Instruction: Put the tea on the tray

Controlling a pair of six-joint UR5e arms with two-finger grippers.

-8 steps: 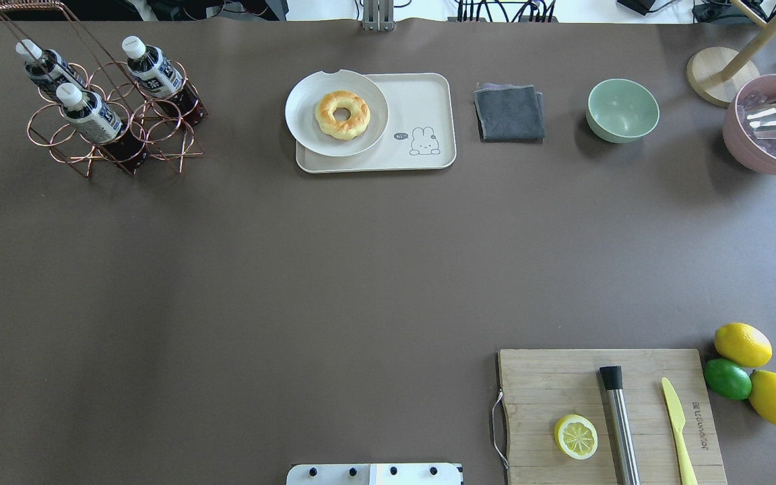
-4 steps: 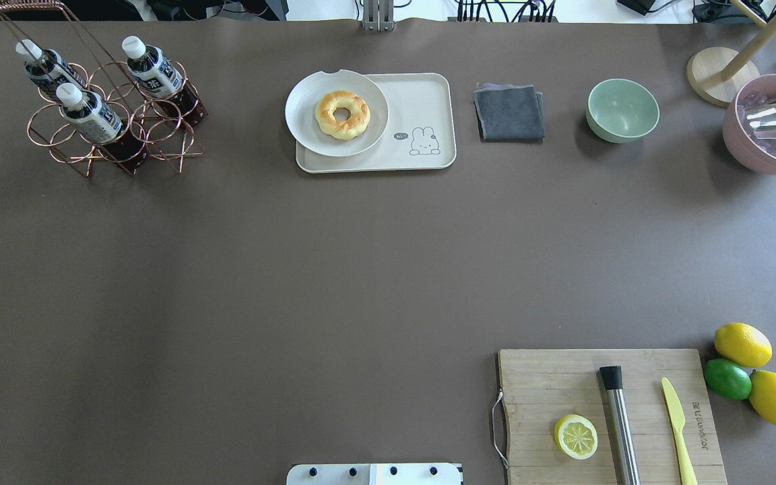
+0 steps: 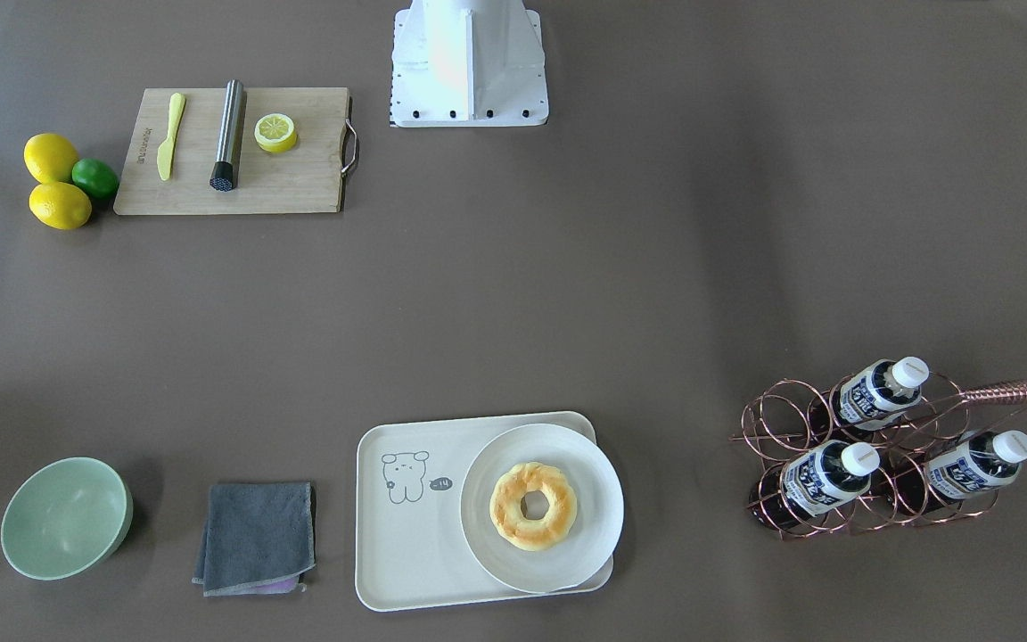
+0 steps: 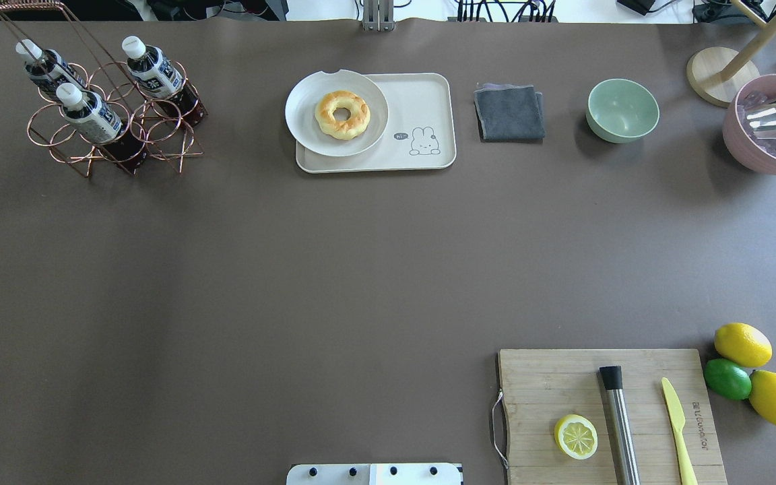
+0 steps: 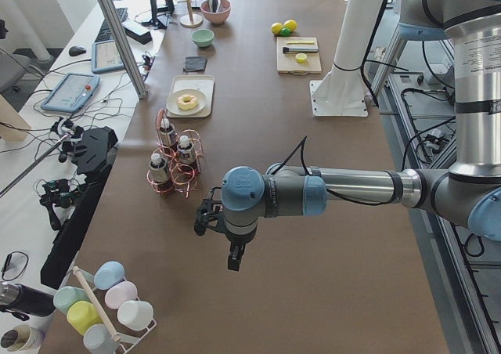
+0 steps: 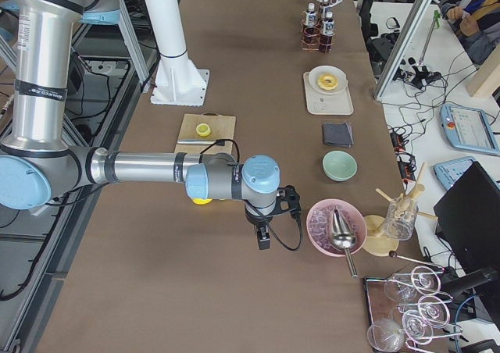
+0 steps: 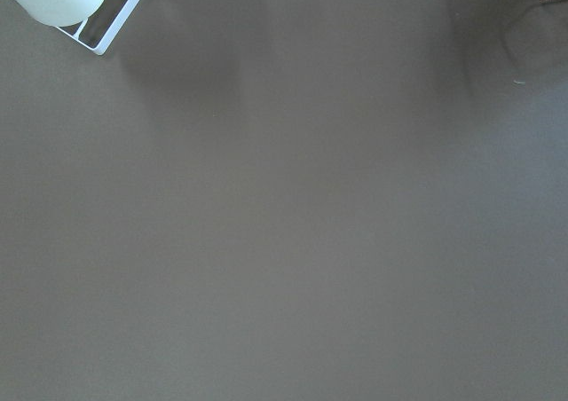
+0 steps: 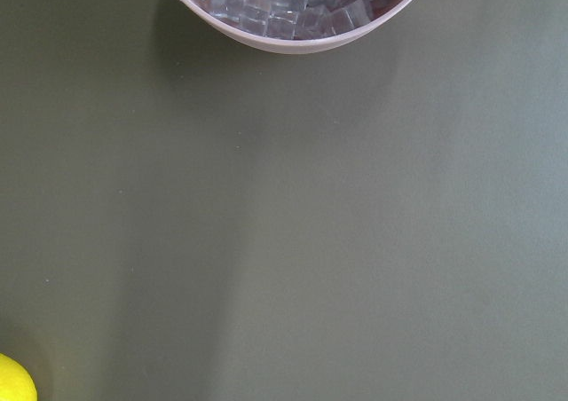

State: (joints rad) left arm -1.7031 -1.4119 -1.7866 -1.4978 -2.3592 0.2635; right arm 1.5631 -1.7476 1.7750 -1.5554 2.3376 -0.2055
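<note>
Nothing done yet: I see all three tea bottles (image 4: 88, 113) at the worktop's (image 4: 361, 269) far-left corner, the tray (image 4: 428, 94) awaiting one. Whether the left tool (image 5: 232, 258) or right tool (image 6: 264, 240) is apart, I cannot tell.

Left hand (image 5: 233, 260) and right hand (image 6: 264, 240): too small to read the grip. Overhead, pink bowl (image 4: 738, 143) cropped at three o'clock, wooden board (image 4: 543, 384) between four and five.

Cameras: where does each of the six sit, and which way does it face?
Front-facing: across the table, facing the robot's base, looking down.
Overhead: behind the robot, looking down; base edge shows.
Left: table's left end; left arm near.
Right: table's right end; right arm near.
Left wrist: straight down at table; no body.
Right wrist: down at ice bowl; no body.
Overhead and front-facing share the tray, flipped.
</note>
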